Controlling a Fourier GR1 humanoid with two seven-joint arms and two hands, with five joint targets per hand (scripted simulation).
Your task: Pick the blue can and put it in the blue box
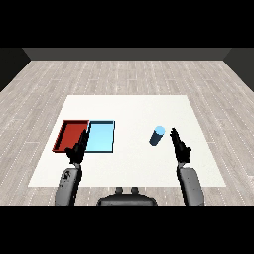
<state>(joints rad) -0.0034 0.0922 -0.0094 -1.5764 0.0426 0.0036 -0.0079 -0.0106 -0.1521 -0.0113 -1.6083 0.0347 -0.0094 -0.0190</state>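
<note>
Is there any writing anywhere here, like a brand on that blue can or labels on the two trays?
None can be read.
Blue can: plain blue, no label showing.
Red tray and light blue tray: plain colour, no marks.
White table: no print or signs.
Left forearm: a few small light marks, too small to read as text.

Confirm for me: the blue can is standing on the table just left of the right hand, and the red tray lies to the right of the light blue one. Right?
Not quite. In the head view the red tray lies left of the light blue tray, not right. The rest holds: the blue can stands on the table just left of the right hand.
</note>
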